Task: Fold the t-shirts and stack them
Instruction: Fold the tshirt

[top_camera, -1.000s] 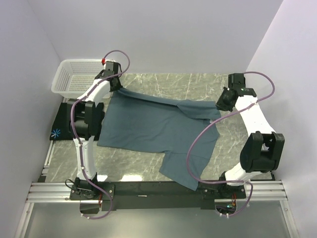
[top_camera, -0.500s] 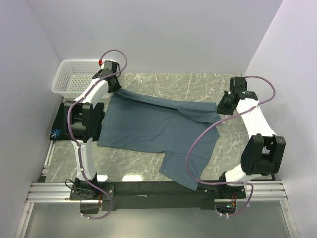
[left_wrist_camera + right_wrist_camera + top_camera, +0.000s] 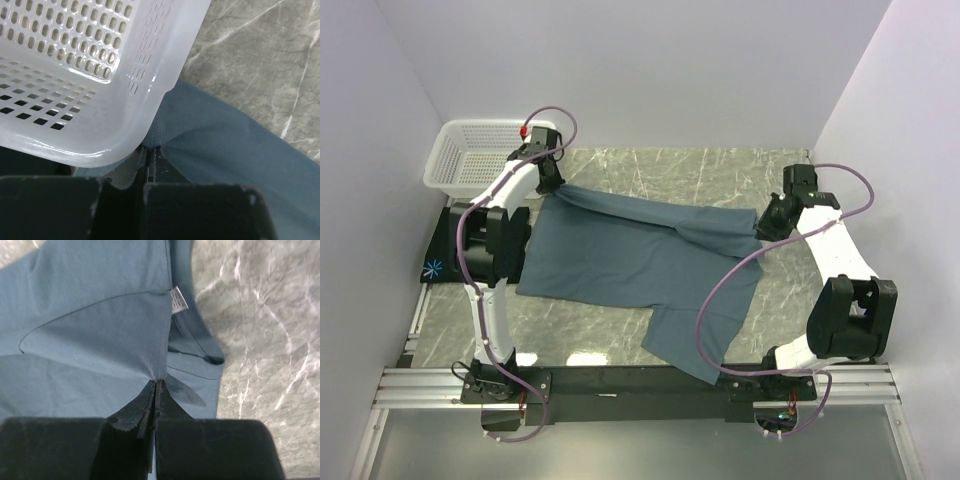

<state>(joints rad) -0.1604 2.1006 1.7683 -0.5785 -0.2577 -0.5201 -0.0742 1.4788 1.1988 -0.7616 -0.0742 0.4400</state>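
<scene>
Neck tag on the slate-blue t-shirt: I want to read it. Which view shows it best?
Right wrist: the neck tag is close, unobstructed. Top external shows the whole slate-blue t-shirt, tag too small to see; left wrist shows only its edge by the basket.

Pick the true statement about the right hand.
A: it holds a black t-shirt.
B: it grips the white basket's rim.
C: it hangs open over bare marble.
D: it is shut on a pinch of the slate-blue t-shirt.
D: the right wrist view shows the right hand closed tight on a raised fold of the slate-blue t-shirt, just below its neck label.
</scene>
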